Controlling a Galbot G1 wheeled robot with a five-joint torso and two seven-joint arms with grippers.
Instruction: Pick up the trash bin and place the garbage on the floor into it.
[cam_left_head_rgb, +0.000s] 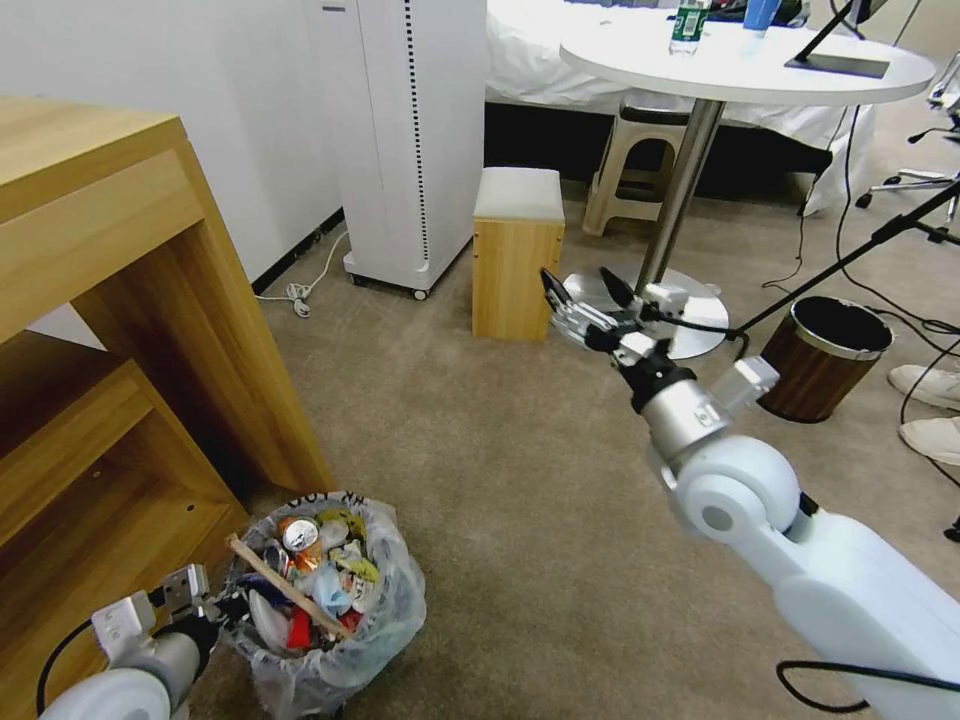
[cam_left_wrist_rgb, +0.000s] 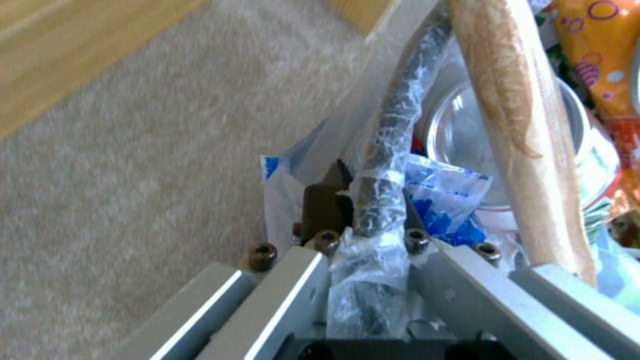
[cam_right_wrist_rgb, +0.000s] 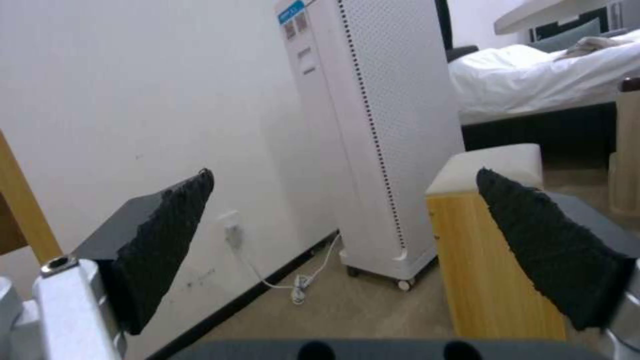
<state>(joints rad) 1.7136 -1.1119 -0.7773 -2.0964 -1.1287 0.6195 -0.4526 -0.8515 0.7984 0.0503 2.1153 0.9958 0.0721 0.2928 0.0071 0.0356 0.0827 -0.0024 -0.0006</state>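
Note:
The trash bin (cam_left_head_rgb: 335, 650), lined with a crinkly clear bag, is low at my left beside the desk's foot. It holds the garbage (cam_left_head_rgb: 320, 580): a crushed can (cam_left_head_rgb: 300, 533), wrappers, cups and a wooden stick (cam_left_head_rgb: 285, 588) lying across the top. My left gripper (cam_left_head_rgb: 225, 605) is shut on the bin's near rim. In the left wrist view its fingers (cam_left_wrist_rgb: 327, 205) clamp the bag-covered dark rim (cam_left_wrist_rgb: 390, 145), with the stick (cam_left_wrist_rgb: 527, 150) and a blue-white wrapper (cam_left_wrist_rgb: 447, 200) just inside. My right gripper (cam_left_head_rgb: 585, 295) hangs open and empty in mid-air over the carpet; the right wrist view has its pads (cam_right_wrist_rgb: 160, 235) wide apart.
A wooden desk (cam_left_head_rgb: 120, 300) stands at the left. Ahead are a white tower appliance (cam_left_head_rgb: 400, 140), a wooden stool (cam_left_head_rgb: 515, 250) and a round white table (cam_left_head_rgb: 740, 65). A brown wood-grain bin (cam_left_head_rgb: 820, 365), cables and two white shoes (cam_left_head_rgb: 930, 410) sit at the right. Bare carpet (cam_left_head_rgb: 480, 480) spreads between.

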